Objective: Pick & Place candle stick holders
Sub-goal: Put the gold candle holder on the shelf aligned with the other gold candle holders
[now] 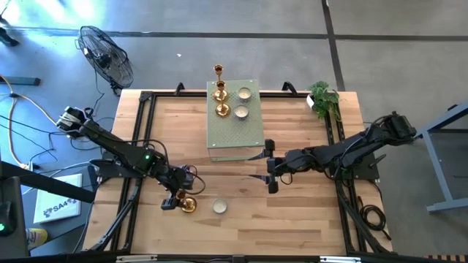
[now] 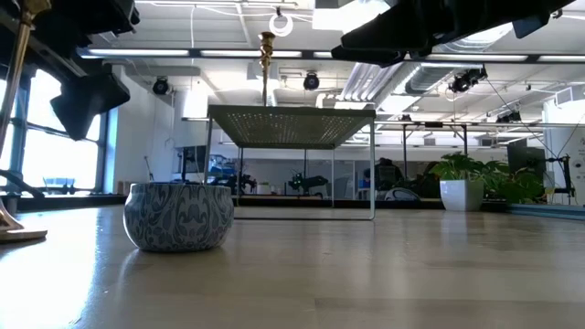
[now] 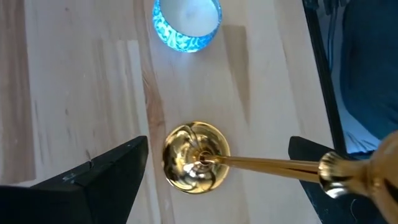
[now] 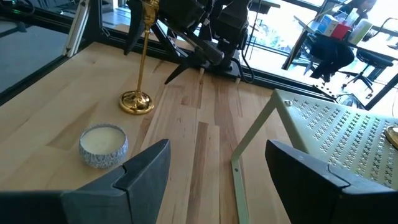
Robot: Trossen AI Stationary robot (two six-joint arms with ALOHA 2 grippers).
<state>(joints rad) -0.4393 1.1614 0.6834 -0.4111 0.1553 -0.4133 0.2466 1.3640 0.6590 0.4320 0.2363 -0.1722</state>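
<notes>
Fingers (image 3: 93, 180) of my left gripper (image 3: 217, 168) stand wide apart around the shiny gold slim-stemmed candle holder (image 3: 196, 157); an off-centre close could topple it on the table (image 1: 307, 219).

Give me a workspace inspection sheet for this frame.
Surface: wooden table, bare boards in front.
Job's things: two gold holders and two cream cups on the green perforated slab; third gold holder and patterned cup on the table.
Clutter: potted plant.
Grippers: left gripper open, straddling the third holder; right gripper open, empty, beside the slab.
Cables: loose runs on the floor.
Surroundings: fan.
</notes>
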